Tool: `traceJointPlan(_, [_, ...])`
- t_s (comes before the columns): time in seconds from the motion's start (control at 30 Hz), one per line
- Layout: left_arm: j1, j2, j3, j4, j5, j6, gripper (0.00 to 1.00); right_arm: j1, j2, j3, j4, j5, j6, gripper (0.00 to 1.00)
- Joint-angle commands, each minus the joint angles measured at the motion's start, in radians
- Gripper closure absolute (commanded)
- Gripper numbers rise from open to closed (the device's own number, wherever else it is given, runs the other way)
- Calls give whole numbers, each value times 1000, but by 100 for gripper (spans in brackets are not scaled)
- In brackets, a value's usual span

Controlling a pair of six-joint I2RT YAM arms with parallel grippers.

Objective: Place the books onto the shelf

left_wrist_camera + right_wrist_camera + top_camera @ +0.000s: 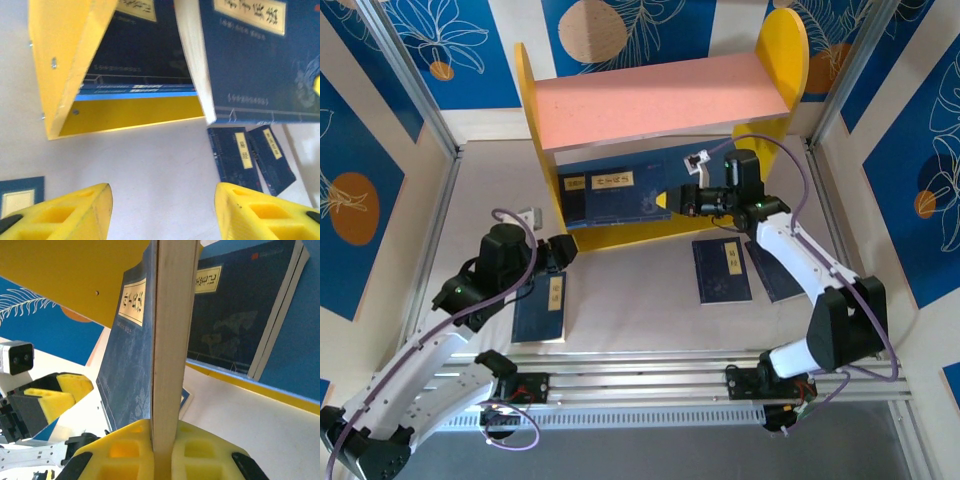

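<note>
The shelf (650,100) stands at the back, with yellow side panels, a pink upper board and a blue lower board (135,95). My right gripper (672,200) is shut on a navy book (172,340), held nearly flat at the lower opening; its cover (250,60) faces the left wrist camera. Other books lie stacked flat inside on the lower board. My left gripper (162,210) is open over bare table, just in front of the shelf's left panel (60,65). One book (542,305) lies flat beneath my left arm. Two more books (722,270) (775,272) lie by my right arm.
A small grey camera (531,215) sits on my left wrist. Blue patterned walls and metal frame posts (430,120) close in the workspace. An aluminium rail (640,385) runs along the near edge between the arm bases.
</note>
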Motion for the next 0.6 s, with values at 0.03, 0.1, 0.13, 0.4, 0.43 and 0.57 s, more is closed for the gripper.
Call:
traceJointPlan(0.03, [13, -37, 26, -77, -77, 28, 42, 10, 74, 103, -40, -30, -67, 100])
traceJointPlan(0.1, [22, -55, 23, -90, -96, 30, 40, 16, 113, 145, -58, -22, -88, 100])
traceJointPlan(0.13, [26, -63, 23, -97, -100, 31, 39, 21, 134, 168, -72, -18, -99, 100])
traceJointPlan(0.4, [64, -72, 0, -94, -69, 31, 38, 72, 272, 331, -163, 45, -162, 100])
traceJointPlan(0.43, [67, -71, -3, -91, -64, 30, 38, 78, 290, 350, -172, 55, -169, 100])
traceJointPlan(0.57, [79, -76, -14, -90, -52, 30, 38, 91, 339, 400, -189, 73, -179, 100])
